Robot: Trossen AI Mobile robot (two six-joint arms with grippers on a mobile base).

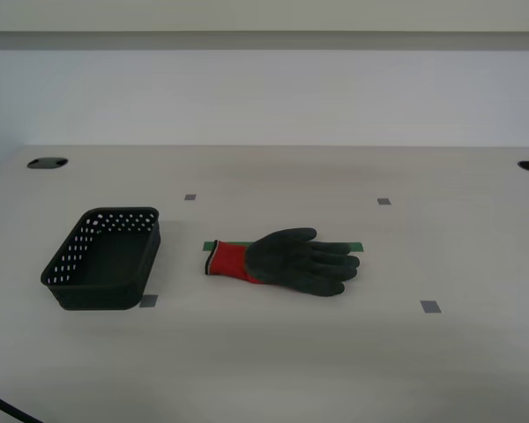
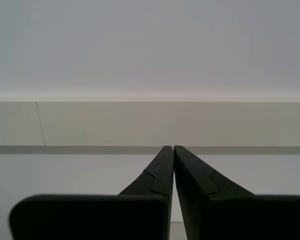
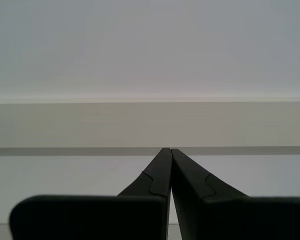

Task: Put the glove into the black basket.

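Observation:
The glove (image 1: 286, 261) lies flat on the table near the middle of the exterior view, dark rubbery fingers toward that view's right, red knit cuff toward its left. The black basket (image 1: 103, 259) stands empty to the glove's left, a short gap apart. Neither arm shows in the exterior view. My first gripper (image 3: 170, 150) is shut with nothing between its fingers and faces a pale wall. My second gripper (image 2: 173, 147) is also shut and empty, facing the same wall. Neither wrist view shows the glove or the basket.
The pale table (image 1: 335, 352) carries small grey tape squares (image 1: 430, 307) and a green tape strip (image 1: 353, 247) under the glove. Two dark cable holes (image 1: 47, 163) sit at the back corners. A white wall rises behind. A dark cable (image 1: 4, 407) crosses the bottom corner.

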